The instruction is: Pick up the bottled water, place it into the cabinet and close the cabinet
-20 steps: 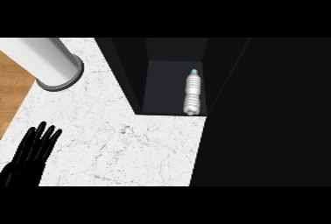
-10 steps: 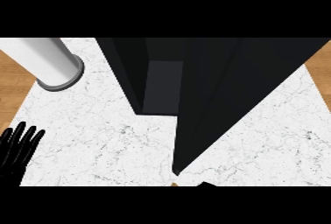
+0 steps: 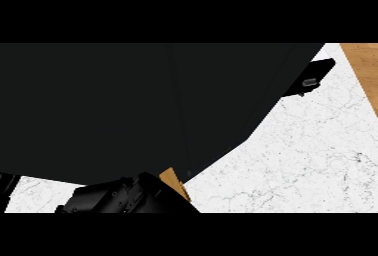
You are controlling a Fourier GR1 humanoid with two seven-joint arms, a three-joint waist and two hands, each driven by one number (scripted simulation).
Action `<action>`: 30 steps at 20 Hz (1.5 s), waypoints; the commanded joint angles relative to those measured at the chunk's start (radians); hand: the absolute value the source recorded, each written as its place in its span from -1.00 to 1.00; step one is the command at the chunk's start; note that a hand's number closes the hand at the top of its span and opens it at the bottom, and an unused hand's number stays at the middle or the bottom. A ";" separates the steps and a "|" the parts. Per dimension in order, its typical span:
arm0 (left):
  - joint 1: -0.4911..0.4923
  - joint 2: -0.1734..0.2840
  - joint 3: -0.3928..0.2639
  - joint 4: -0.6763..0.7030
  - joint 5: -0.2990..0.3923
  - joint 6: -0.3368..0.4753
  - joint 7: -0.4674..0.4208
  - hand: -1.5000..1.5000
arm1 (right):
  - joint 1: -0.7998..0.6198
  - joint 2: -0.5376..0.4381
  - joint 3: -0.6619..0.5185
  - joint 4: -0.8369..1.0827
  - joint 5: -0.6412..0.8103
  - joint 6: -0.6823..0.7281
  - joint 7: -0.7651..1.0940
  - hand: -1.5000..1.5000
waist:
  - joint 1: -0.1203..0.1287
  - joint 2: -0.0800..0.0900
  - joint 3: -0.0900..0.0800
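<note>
Bottled water was nowhere in sight; no writing showed. Above the black hand [image 3: 122, 197], whose fingers I couldn't make out, loomed the dark cabinet [image 3: 133, 110]; rightward lay white marble counter [image 3: 295, 165].

White marbled counter [image 3: 310, 165] fills the view from 3 to 5 o'clock. A wooden strip [image 3: 362, 70] runs at 2 o'clock.

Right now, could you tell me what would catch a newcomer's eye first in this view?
A huge black cabinet fills the upper left and most of the view. White marble counter shows at the right, and a dark robot hand sits at the lower edge, left of centre; no bottle is visible.
</note>
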 commanded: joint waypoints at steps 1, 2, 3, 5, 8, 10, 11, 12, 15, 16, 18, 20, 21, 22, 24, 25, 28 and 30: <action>0.005 0.033 0.035 -0.075 0.042 0.011 0.069 -1.00 | -0.129 0.016 0.048 0.157 -0.107 -0.182 -0.096 1.00 | 0.008 0.006 0.001; 0.040 0.037 0.068 -0.058 0.071 -0.025 0.058 -1.00 | -0.185 0.016 -0.032 0.172 -0.163 -0.145 -0.086 1.00 | 0.001 0.007 0.001; 0.115 0.003 0.023 -0.138 0.010 0.010 0.039 -1.00 | -0.202 0.016 -0.092 0.200 -0.192 -0.091 -0.080 1.00 | 0.005 0.006 0.002; 0.081 -0.008 0.049 -0.082 0.006 -0.013 0.030 -1.00 | -0.287 0.016 -0.119 0.267 -0.274 -0.035 -0.092 1.00 | -0.006 0.008 0.002; 0.074 0.015 0.084 -0.094 0.027 -0.015 0.043 -1.00 | -0.258 0.016 -0.116 0.329 -0.364 0.209 -0.087 1.00 | 0.005 0.014 0.002; 0.112 0.011 0.086 -0.095 0.015 -0.046 0.026 -1.00 | -0.274 0.016 -0.141 0.401 -0.420 0.308 -0.105 1.00 | 0.010 0.014 0.002; 0.111 0.031 0.126 -0.080 0.049 -0.060 0.046 -1.00 | -0.239 0.017 -0.148 0.387 -0.438 0.355 -0.087 1.00 | -0.010 0.011 0.002; 0.106 0.025 0.133 -0.066 0.056 -0.072 0.050 -1.00 | -0.212 0.003 -0.165 0.363 -0.456 0.392 -0.055 1.00 | -0.024 0.009 0.002; 0.122 0.004 0.146 -0.137 0.051 -0.040 0.095 -1.00 | -0.231 0.016 -0.141 0.540 -0.468 0.405 -0.207 1.00 | -0.019 0.009 0.002; 0.055 -0.006 0.154 -0.082 0.041 -0.020 0.104 -1.00 | -0.192 0.014 -0.209 0.524 -0.439 0.471 -0.170 1.00 | -0.037 0.009 0.003; 0.138 -0.010 0.185 -0.091 0.038 -0.099 0.070 -1.00 | -0.128 -0.024 -0.220 0.515 -0.412 0.512 -0.210 1.00 | -0.034 0.006 0.003; 0.095 -0.026 0.170 -0.143 0.036 -0.023 0.131 -1.00 | -0.202 -0.038 -0.302 0.578 -0.424 0.539 -0.182 1.00 | -0.039 0.008 0.003; 0.141 -0.034 0.178 -0.174 0.031 -0.048 0.117 -1.00 | -0.167 -0.029 -0.299 0.618 -0.394 0.558 -0.248 1.00 | -0.033 0.007 0.003; 0.094 -0.037 0.181 -0.178 0.050 -0.010 0.161 -1.00 | -0.183 -0.021 -0.311 0.609 -0.378 0.535 -0.231 1.00 | -0.040 0.007 0.003; 0.122 -0.079 0.131 -0.147 -0.039 -0.039 0.108 -1.00 | -0.220 -0.038 -0.362 0.699 -0.350 0.545 -0.272 1.00 | -0.034 0.009 0.002; 0.147 -0.067 0.165 -0.129 -0.011 -0.079 0.108 -1.00 | -0.218 -0.047 -0.359 0.720 -0.323 0.542 -0.275 1.00 | -0.031 0.008 0.002; 0.128 -0.052 0.193 -0.195 0.044 -0.026 0.177 -1.00 | -0.223 -0.075 -0.392 0.774 -0.253 0.507 -0.349 1.00 | -0.034 0.009 0.003; 0.105 -0.054 0.198 -0.150 0.031 -0.048 0.168 -1.00 | -0.229 -0.058 -0.397 0.810 -0.225 0.480 -0.371 1.00 | -0.036 0.010 0.002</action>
